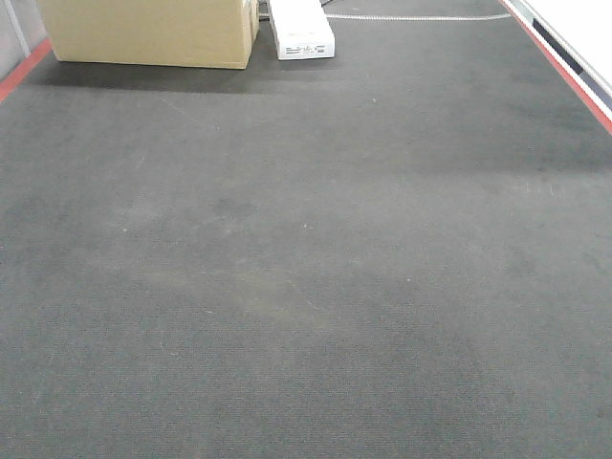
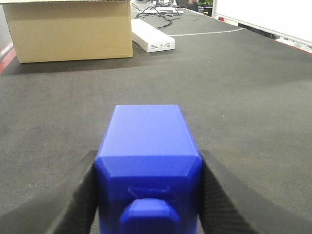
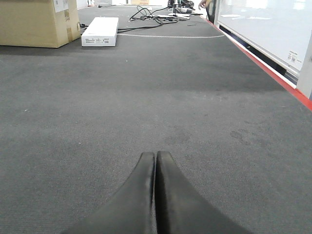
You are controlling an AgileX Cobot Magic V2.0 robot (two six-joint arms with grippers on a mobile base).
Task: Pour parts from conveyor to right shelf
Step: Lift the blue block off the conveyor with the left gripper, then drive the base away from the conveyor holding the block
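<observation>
In the left wrist view a glossy blue block (image 2: 148, 146), one of the parts, sits between the two black fingers of my left gripper (image 2: 148, 170), which is shut on it; a raised stud faces the camera. The block is over the dark grey floor (image 2: 234, 87). My right gripper (image 3: 156, 158) is shut with nothing in it, its fingertips pressed together low over the floor (image 3: 195, 87). The front view shows mostly bare floor (image 1: 306, 268); neither gripper appears there. The right shelf is out of view.
A large tan cardboard box (image 1: 153, 33) and a flat white carton (image 1: 301, 29) stand at the far end of the floor. Red edge stripes (image 1: 564, 72) run along both sides. Cables (image 3: 156, 14) lie beyond the carton.
</observation>
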